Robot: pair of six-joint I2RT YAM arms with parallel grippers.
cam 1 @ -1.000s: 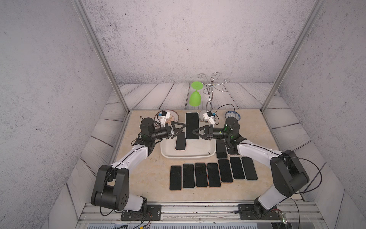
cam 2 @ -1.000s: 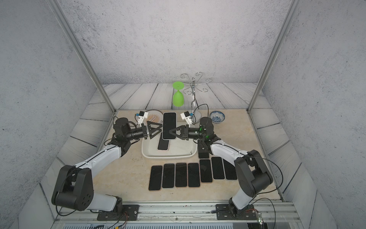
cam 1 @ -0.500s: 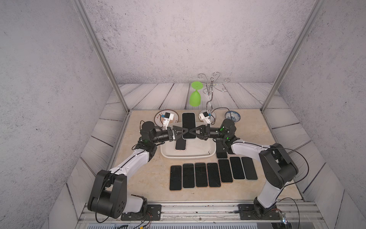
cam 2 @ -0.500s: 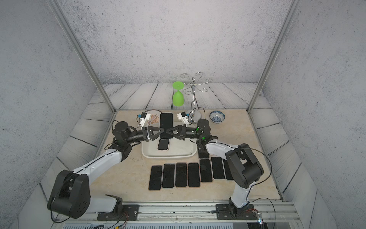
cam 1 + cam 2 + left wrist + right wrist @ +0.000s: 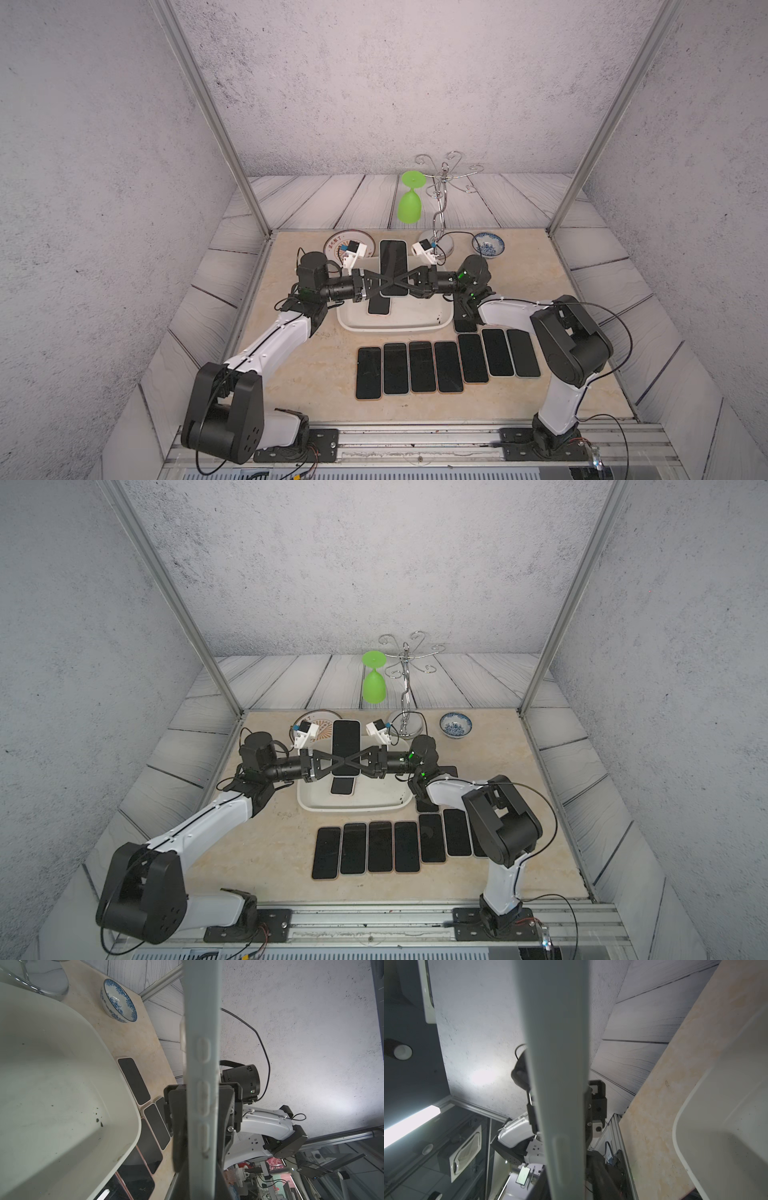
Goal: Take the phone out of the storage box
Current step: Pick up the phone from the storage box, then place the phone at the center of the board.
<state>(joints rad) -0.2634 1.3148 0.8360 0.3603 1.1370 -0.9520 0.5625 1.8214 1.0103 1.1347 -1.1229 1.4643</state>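
A black phone [image 5: 393, 259] [image 5: 345, 737] hangs tilted, screen up, above the back of the white storage box [image 5: 395, 328] [image 5: 353, 808]. My left gripper [image 5: 388, 285] [image 5: 343, 764] is shut on it from the left. My right gripper [image 5: 399, 284] [image 5: 352, 763] meets it from the right, and their fingers cross in an X over the screen. Both wrist views show the phone's grey edge [image 5: 200, 1064] [image 5: 560, 1064] running between my fingers. How tightly the right jaws sit cannot be told. A second phone [image 5: 378, 307] lies flat inside the box.
Several phones [image 5: 419, 368] lie in a row on the table in front of the box, and two more [image 5: 465, 324] lie under the right arm. Behind the box are an orange-patterned plate [image 5: 337, 243], a blue bowl [image 5: 489, 245] and a metal rack [image 5: 440, 208] with a green glass [image 5: 410, 203].
The left gripper has moved in from the left and shut on the phone that the right gripper held up. Both wrists have drawn closer together over the box.
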